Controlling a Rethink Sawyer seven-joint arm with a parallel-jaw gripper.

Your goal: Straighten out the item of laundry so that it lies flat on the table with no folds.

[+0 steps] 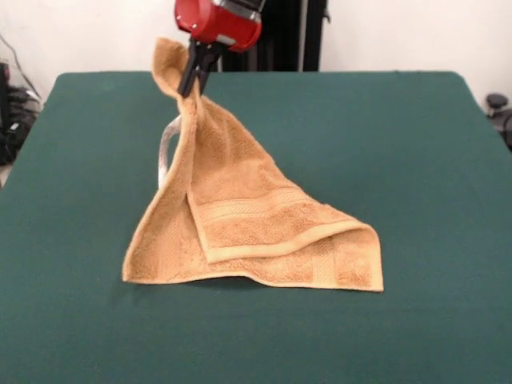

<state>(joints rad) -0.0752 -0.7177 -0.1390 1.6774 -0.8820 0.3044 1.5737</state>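
White wall and a dark upright column stand behind your dark green felt-covered rectangular worktop (416, 160), which fills nearly the whole front view. Your hand (194, 84) comes down from the red and black arm housing (220, 22) at the top edge, left of centre, and its black fingers (192, 74) are pinched together on a corner of the small golden-tan terry washcloth (240, 224), holding that part well above the surface.

From the pinch, a short flap of cloth stands up beside the fingers, and the rest hangs down in a steep tent shape that widens toward the camera. Its lower edge rests on the worktop in a long line, from a corner at the left to a corner at the right. You can see a folded-over panel lying across the front of the drape, with a flat woven band (256, 206) and a pale hemmed edge (280, 246) running slantwise across it. So the cloth is not flat: part lifted, part doubled over itself. Behind the hanging cloth, a pale curved object (166, 148) shows at the left side; what it is you cannot tell.
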